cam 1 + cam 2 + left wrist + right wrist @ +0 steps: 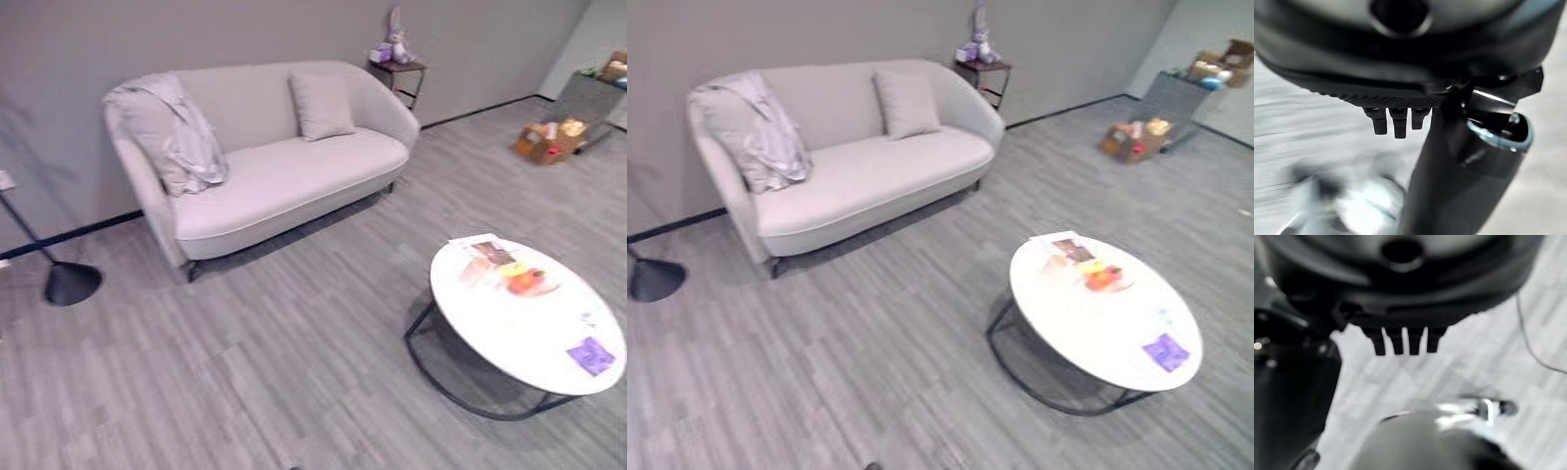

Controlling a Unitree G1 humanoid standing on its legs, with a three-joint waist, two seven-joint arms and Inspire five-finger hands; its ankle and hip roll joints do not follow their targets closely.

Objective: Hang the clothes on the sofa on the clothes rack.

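Garment (181,132) draped over sofa (284,176) left arm, far-left, nearer left hand (1396,120). Left hand and right hand (1403,340) hang straight-fingered, empty.

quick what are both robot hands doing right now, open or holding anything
Left robot hand: open, fingers straight, holding nothing.
Right robot hand: open, fingers straight, holding nothing.

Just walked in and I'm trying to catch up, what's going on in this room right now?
Nothing is being handled yet. A light grey garment lies draped over the left end of the pale sofa, beside a cushion. The left hand and the right hand hang over the wooden floor with straight fingers, holding nothing. A round white coffee table with small items stands to the right.
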